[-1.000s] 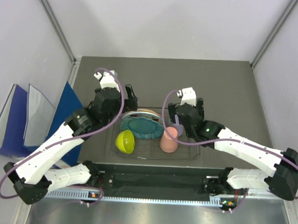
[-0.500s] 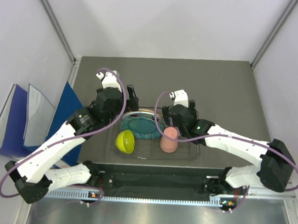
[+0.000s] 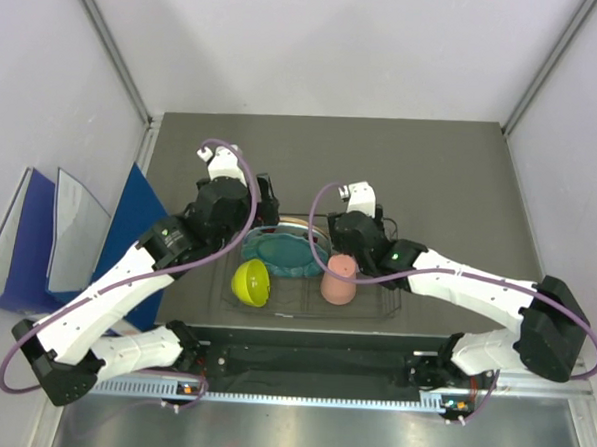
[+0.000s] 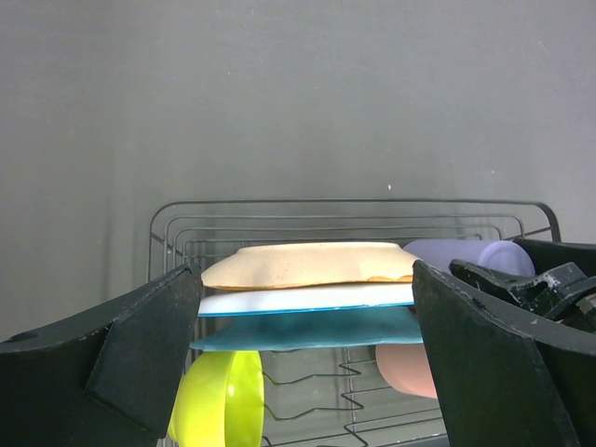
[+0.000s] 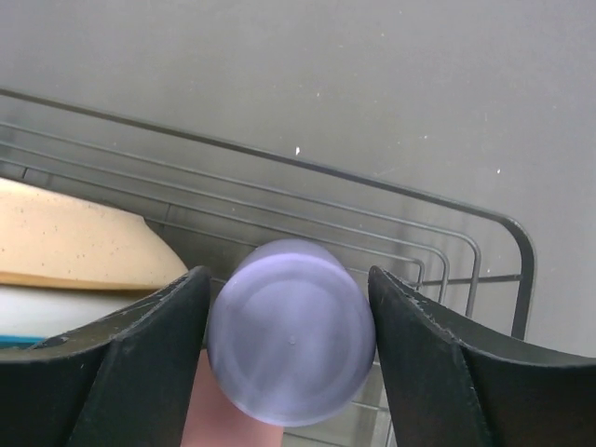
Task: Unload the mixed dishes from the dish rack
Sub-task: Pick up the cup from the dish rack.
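Pinching lavender cup (image 5: 291, 335) sides, right pincer (image 5: 287, 279)

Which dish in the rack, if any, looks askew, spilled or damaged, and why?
Nothing looks spilled or damaged. The yellow-green bowl stands tipped on its edge in the near-left part of the dish rack, which is normal for racked dishes.
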Action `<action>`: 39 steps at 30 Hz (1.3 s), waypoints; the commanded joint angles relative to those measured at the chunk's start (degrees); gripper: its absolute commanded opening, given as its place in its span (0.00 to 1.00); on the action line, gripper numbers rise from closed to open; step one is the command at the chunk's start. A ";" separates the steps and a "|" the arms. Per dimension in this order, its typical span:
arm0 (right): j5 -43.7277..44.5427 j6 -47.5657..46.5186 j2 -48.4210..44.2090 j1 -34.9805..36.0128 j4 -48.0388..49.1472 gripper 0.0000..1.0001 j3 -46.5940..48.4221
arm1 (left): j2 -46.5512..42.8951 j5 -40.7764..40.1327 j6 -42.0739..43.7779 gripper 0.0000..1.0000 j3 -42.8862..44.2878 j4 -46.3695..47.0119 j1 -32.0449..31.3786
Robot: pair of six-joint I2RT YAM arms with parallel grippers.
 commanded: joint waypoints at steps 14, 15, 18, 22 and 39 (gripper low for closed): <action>3.87 5.20 -0.70 3.07 -3.16 0.49 0.28 | -0.27 0.94 -0.61 0.99 -1.38 2.59 0.20; 3.96 5.20 -1.06 3.07 -2.98 0.43 0.20 | -0.36 1.03 -0.61 0.99 -1.46 2.67 0.20; 5.54 4.15 -2.29 3.07 -3.42 0.38 1.07 | -0.45 0.59 -0.70 0.99 -1.46 2.58 0.20; 8.70 0.29 -5.27 3.07 -5.44 0.38 5.80 | -0.10 0.06 -0.17 0.99 -0.94 3.02 0.20; -18.97 7.17 -19.15 -16.06 9.62 0.00 15.88 | 0.34 2.42 3.43 0.99 4.34 22.25 0.54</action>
